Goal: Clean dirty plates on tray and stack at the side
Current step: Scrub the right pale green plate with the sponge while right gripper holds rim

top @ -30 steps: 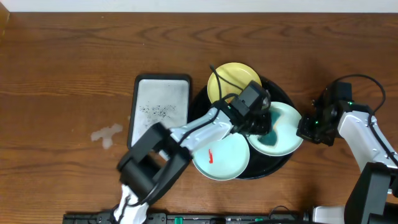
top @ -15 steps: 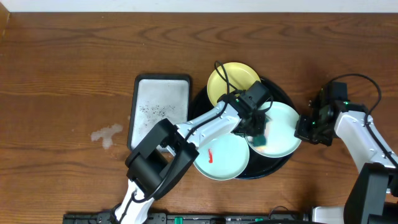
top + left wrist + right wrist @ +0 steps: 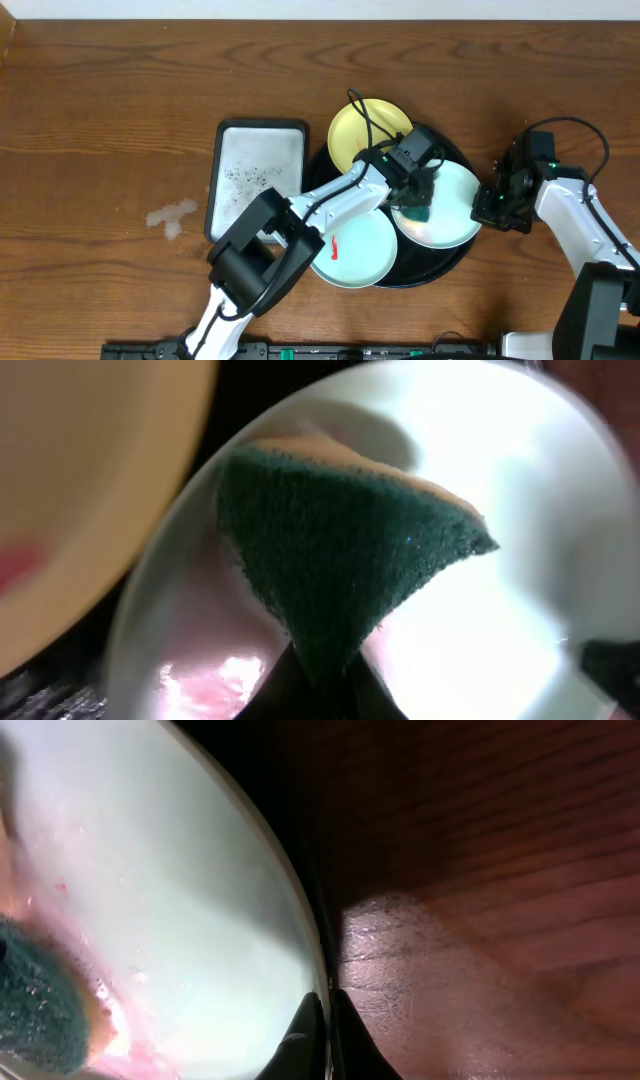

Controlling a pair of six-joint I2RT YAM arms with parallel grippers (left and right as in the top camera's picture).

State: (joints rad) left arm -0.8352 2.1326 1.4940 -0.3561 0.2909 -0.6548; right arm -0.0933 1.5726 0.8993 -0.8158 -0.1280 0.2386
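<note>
**Plates on the black tray point(image 3: 435, 268): visible and hidden areas**

You can locate all three plates in the overhead view.
- The yellow plate point(image 3: 365, 128) lies at the far-left side of the tray and overlaps its rim. The left arm covers its near edge.
- The front aqua plate point(image 3: 358, 255) overhangs the near-left rim and carries a red smear point(image 3: 337, 249). The same arm hides its upper edge.
- The right aqua plate point(image 3: 452, 208) sits on the right side of the tray.

Left gripper point(image 3: 320, 685): only the fingertips enter the left wrist view, at the bottom edge. They are pinched on a green sponge point(image 3: 335, 555), which is pressed against the right aqua plate. A pink film shows beside the sponge. This view is blurred, so you cannot trace how far the film spreads.

Right gripper point(image 3: 325, 1010): the fingertips are nearly together, clamped on the outer rim of the right aqua plate. From overhead, the wrist body hides this contact. You cannot tell whether the plate is tilted or lies flat on the tray.

The silver-grey tray point(image 3: 257, 170) lies on the table point(image 3: 100, 120) just left of the black tray, and dark specks show on its surface.
</note>
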